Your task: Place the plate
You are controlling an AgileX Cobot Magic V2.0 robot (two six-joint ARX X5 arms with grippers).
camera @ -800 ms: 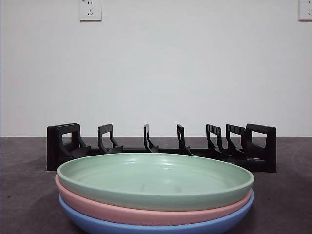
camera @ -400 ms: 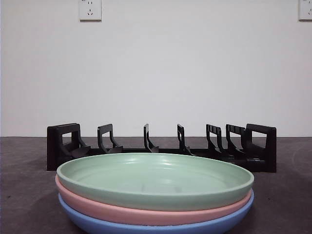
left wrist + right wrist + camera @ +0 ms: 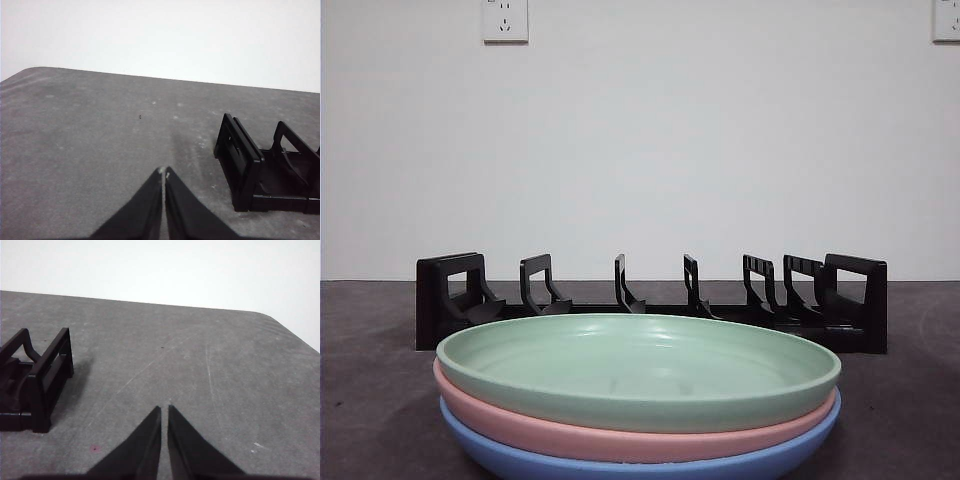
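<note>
Green plate (image 3: 638, 368) tops a stack of three on the grey table (image 3: 370, 400), over a pink plate (image 3: 620, 432) and a blue plate (image 3: 640, 466), in front of the black dish rack (image 3: 650, 300), whose slots hold nothing. Left gripper (image 3: 164, 172) hangs beside one rack end, jaws closed together, holding nothing. Right gripper (image 3: 164, 409) hangs beside the other end, jaws nearly touching, holding nothing.

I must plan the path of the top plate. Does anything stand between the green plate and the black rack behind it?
Nothing visible does. The pale green round plate tops the stack; behind it the black slotted plastic rack holds no plates, with only bare table between.
</note>
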